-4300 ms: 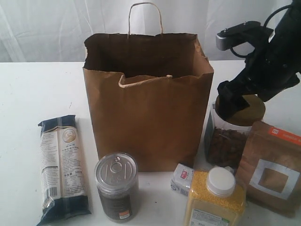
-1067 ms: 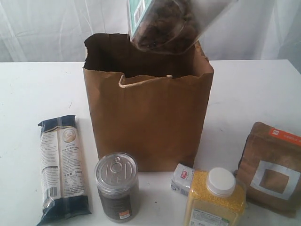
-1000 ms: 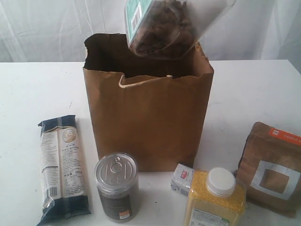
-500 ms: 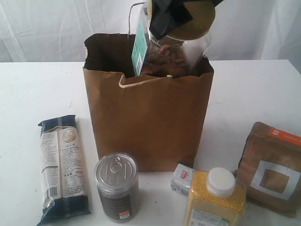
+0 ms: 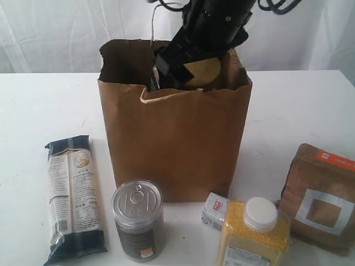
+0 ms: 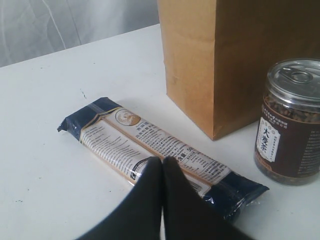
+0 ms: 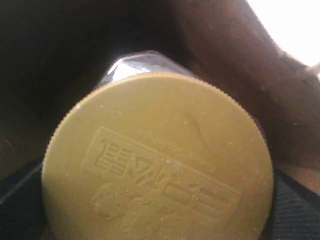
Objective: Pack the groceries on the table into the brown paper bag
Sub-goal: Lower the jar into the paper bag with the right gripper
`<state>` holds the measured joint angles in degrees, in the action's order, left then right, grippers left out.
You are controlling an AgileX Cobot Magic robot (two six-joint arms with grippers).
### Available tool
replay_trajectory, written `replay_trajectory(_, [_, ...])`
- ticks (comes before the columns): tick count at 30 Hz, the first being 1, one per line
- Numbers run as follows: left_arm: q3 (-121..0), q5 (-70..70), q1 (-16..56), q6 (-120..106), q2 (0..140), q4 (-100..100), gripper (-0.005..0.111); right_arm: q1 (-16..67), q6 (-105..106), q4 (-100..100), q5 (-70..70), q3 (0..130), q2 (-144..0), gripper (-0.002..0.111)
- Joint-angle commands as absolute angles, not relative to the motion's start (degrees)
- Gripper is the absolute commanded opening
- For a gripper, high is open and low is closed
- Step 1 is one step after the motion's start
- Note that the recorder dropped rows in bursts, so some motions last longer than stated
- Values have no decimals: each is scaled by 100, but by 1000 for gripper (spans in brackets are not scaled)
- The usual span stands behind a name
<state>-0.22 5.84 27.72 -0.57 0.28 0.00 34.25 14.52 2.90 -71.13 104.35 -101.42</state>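
**A:** The right pincer [image 5: 191, 69] is down in the mouth of the brown paper bag [image 5: 175, 144], jaws spread wide around the gold lid of the clear jar [image 7: 160, 160], gripping it.

**B:** The jar sits below the bag's rim, mostly lid showing. The bag stands mid-worktop [image 5: 44, 105].

**A:** And the left pincer [image 6: 161, 167]?

**B:** Pinched tight, empty, held short of the noodle packet [image 6: 150, 145], which lies flat toward the worktop's left edge. The silver can [image 6: 292, 120] stands upright near the bag.

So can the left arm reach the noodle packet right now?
Probably yes. The noodle packet lies flat on the table, uncovered, just ahead of the left arm's jaws. They are shut, so they must open first.
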Motion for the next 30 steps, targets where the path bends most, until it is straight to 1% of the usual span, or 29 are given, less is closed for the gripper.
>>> replay_trajectory(1, [0, 569, 2747, 0, 0, 0, 0, 3429, 1518, 39, -6996, 10455, -10365, 0])
replay_trajectory(19, [0, 569, 2747, 0, 0, 0, 0, 3429, 1454, 0, -6996, 10455, -10965, 0])
replay_trajectory(27, [0, 569, 2747, 0, 0, 0, 0, 3429, 1454, 0, -6996, 10476, -10868, 0])
replay_trajectory(28, [0, 569, 2747, 0, 0, 0, 0, 3429, 1454, 0, -6996, 10476, -10840, 2])
replay_trajectory(29, [0, 569, 2747, 0, 0, 0, 0, 3429, 1454, 0, -6996, 10476, -10807, 7])
replay_trajectory(30, [0, 569, 2747, 0, 0, 0, 0, 3417, 1444, 0, -6996, 10476, -10752, 15])
